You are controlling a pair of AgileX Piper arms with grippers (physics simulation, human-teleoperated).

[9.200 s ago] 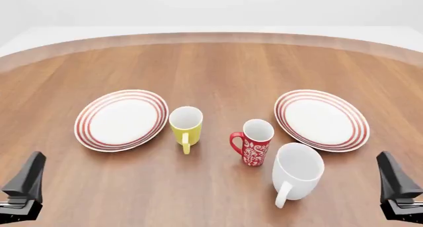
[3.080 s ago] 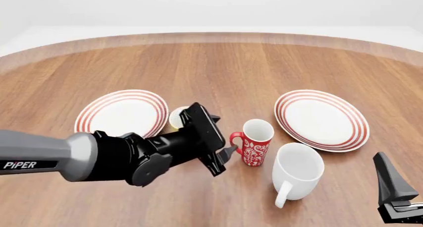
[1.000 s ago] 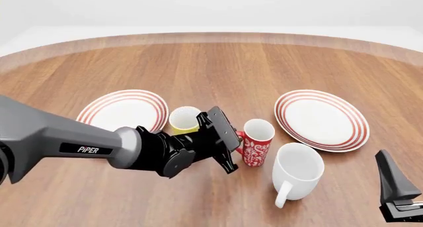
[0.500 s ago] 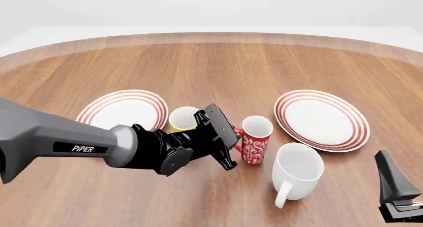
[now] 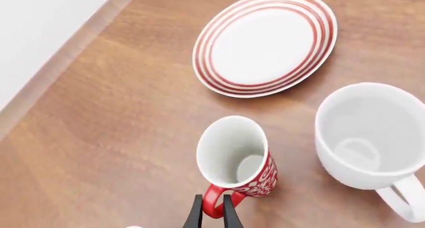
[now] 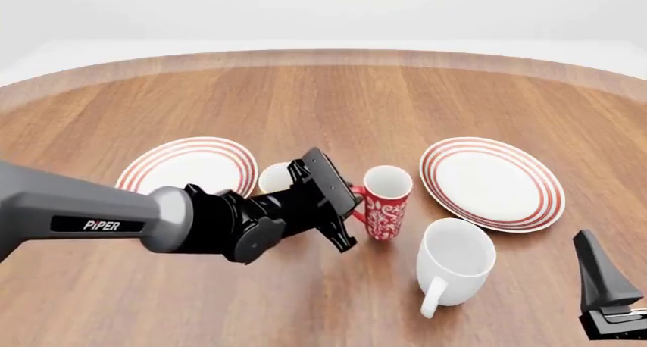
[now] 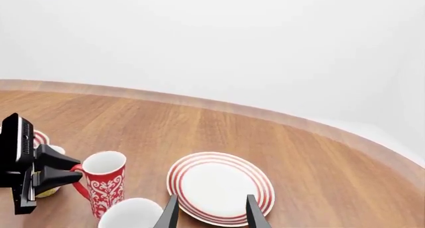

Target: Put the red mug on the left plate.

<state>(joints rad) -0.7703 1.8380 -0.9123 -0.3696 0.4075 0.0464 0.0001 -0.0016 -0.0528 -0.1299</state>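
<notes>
The red mug (image 6: 384, 204) with its white floral pattern stands between the two plates, near the table's middle. My left gripper (image 6: 351, 201) is shut on its red loop handle. The left wrist view shows the handle (image 5: 214, 208) pinched between the two fingers and the mug's white inside (image 5: 234, 152). The left plate (image 6: 182, 173), white with red rings, lies to the left, its near right edge hidden behind my left arm. My right gripper (image 6: 604, 294) stays at the near right edge, open and empty (image 7: 211, 213). The right wrist view shows the red mug (image 7: 104, 184) too.
A yellow mug (image 6: 271, 178) sits just behind my left wrist, close to the left plate. A larger white mug (image 6: 455, 262) stands close on the near right of the red mug. The right plate (image 6: 492, 182) lies beyond it.
My left gripper and the red mug have shifted together a little up and to the left in the front view. The right arm has not moved.
</notes>
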